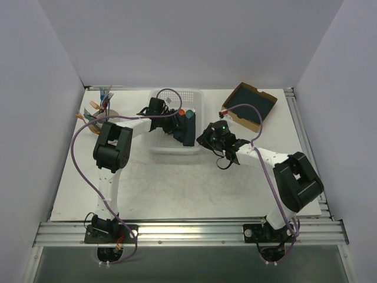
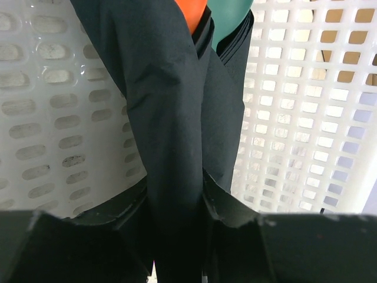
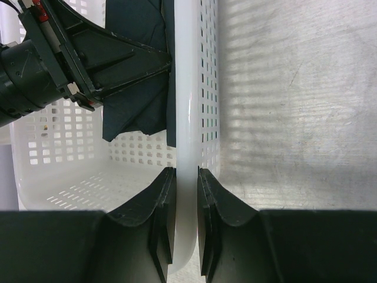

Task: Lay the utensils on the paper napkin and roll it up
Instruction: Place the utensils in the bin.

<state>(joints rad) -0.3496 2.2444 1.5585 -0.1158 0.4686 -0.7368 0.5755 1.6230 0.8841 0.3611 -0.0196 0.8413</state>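
The rolled paper napkin is a narrow near-black bundle with an orange utensil tip at its far end. My left gripper is shut on it inside the white basket. In the top view the bundle hangs at the basket's right side, held by my left gripper. A second dark roll with a teal tip lies right beside it. My right gripper is shut on the basket's right rim, with one finger inside and one outside; it also shows in the top view.
A cardboard box with a stack of dark sheets stands at the back right. A cup with spare coloured cutlery stands at the back left. The basket sits at the back centre. Both forearms cross the middle of the table.
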